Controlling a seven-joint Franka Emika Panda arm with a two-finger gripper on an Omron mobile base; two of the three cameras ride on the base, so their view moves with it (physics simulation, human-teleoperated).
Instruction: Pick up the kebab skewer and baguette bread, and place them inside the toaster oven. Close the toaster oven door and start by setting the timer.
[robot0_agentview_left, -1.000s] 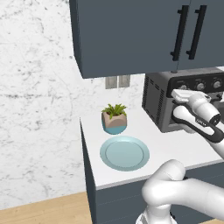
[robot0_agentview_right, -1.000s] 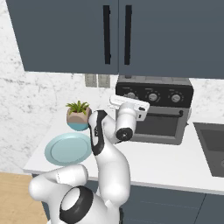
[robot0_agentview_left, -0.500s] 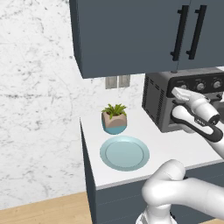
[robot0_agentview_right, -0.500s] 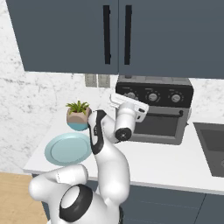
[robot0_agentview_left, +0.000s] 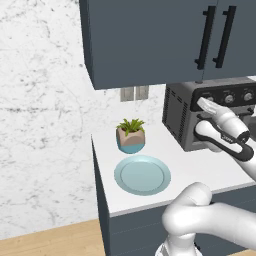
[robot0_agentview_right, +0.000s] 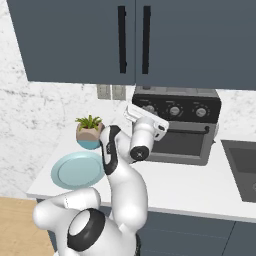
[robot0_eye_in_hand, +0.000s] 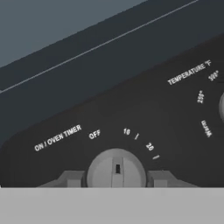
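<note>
The toaster oven (robot0_agentview_left: 179, 120) (robot0_agentview_right: 200, 150) stands at the back of the counter with its door (robot0_agentview_right: 182, 143) shut. My gripper (robot0_agentview_left: 203, 103) (robot0_agentview_right: 136, 112) (robot0_eye_in_hand: 116, 177) is up at the oven's black control panel. Its two fingers (robot0_eye_in_hand: 72, 178) press on either side of the silver timer knob (robot0_eye_in_hand: 116, 168), under the label ON / OVEN TIMER. The knob's mark points between OFF and 10. The kebab skewer and the baguette bread are hidden from view.
A pale blue plate (robot0_agentview_left: 142, 175) (robot0_agentview_right: 77, 170) lies bare on the white counter, with a small potted plant (robot0_agentview_left: 131, 135) (robot0_agentview_right: 89, 131) behind it. Dark cabinets (robot0_agentview_right: 135, 40) hang above the oven. A sink (robot0_agentview_right: 242, 167) is set in at the right.
The hand has shifted slightly at the oven's control panel; the jaws stand as before.
</note>
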